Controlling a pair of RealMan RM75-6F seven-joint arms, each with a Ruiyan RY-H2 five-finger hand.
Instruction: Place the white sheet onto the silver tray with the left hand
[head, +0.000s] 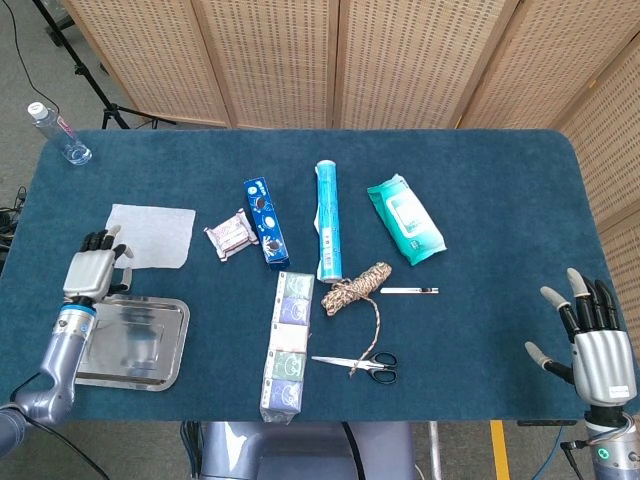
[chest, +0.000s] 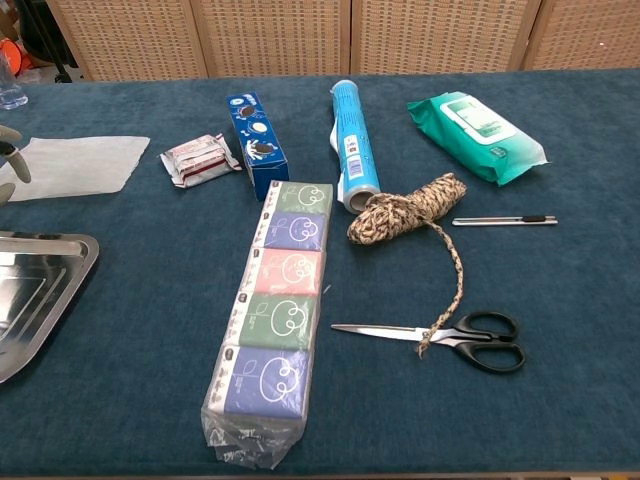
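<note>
The white sheet (head: 150, 235) lies flat on the blue table at the left, also seen in the chest view (chest: 80, 165). The silver tray (head: 135, 343) sits just in front of it, its corner showing at the chest view's left edge (chest: 40, 290). My left hand (head: 95, 268) hovers at the sheet's near left corner, above the tray's far edge, fingers apart and holding nothing; its fingertips (chest: 10, 150) peek in at the chest view's left edge. My right hand (head: 590, 340) is open at the table's right front edge, far from both.
Right of the sheet lie a snack packet (head: 230, 236), a blue biscuit box (head: 265, 221), a blue tube (head: 329, 219), wipes (head: 405, 218), a tissue multipack (head: 287, 343), a rope coil (head: 357, 285), scissors (head: 360, 365) and a utility knife (head: 410, 290). A water bottle (head: 58, 133) stands far left.
</note>
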